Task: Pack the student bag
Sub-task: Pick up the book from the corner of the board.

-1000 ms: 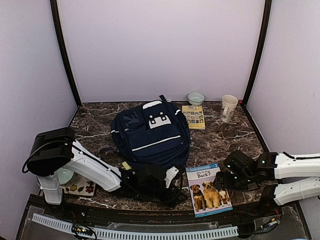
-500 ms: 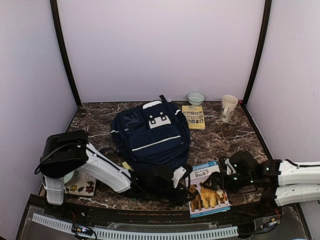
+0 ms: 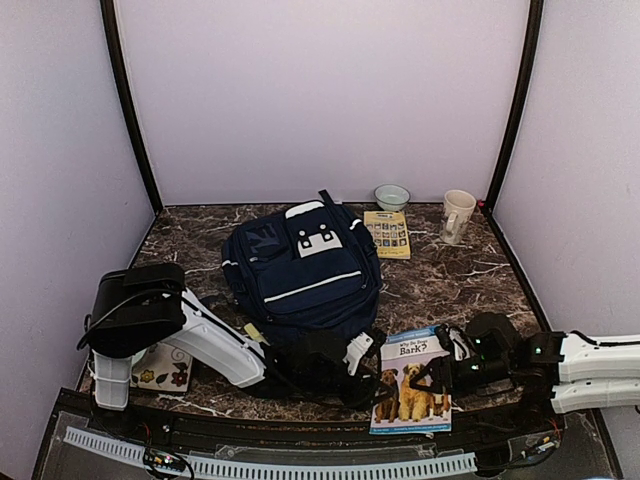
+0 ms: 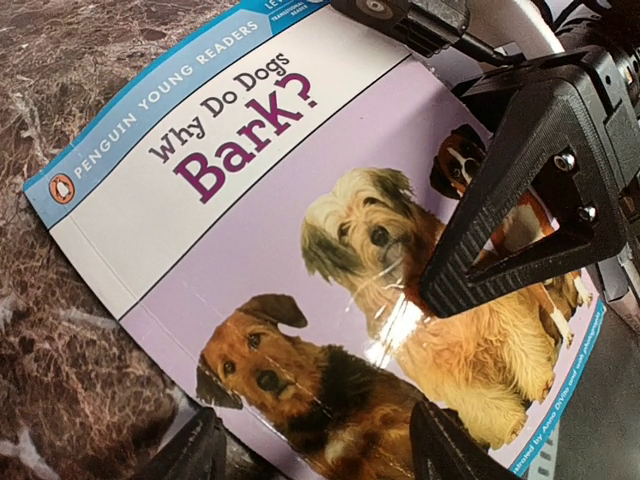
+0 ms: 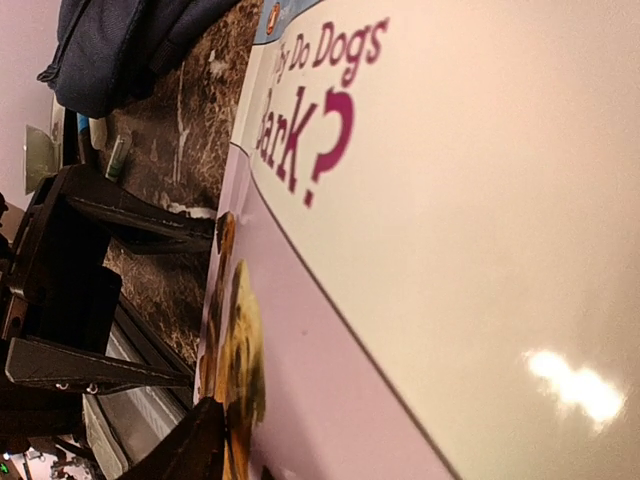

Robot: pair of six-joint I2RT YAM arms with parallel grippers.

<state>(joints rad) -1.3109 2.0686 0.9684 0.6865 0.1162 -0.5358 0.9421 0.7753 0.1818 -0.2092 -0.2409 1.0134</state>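
Observation:
The student bag (image 3: 300, 265), navy with white stripes, lies flat mid-table. In front of it to the right lies the book "Why Do Dogs Bark?" (image 3: 412, 378) (image 4: 300, 210) (image 5: 450, 230). My left gripper (image 3: 362, 368) (image 4: 320, 455) is open, its fingers either side of the book's near left corner. My right gripper (image 3: 438, 375) is at the book's right edge. One of its fingers (image 4: 520, 200) (image 5: 185, 445) lies on the cover; the other is hidden by the book, so the grip is unclear.
A small yellow book (image 3: 387, 233), a bowl (image 3: 391, 196) and a white mug (image 3: 457, 216) stand at the back right. A floral card (image 3: 160, 376) lies by the left arm's base. The dog book sits close to the table's front edge (image 3: 300, 420).
The right gripper has moved left onto the book and its jaws have narrowed. The book has slid left and turned. The left gripper has come right, up to the book.

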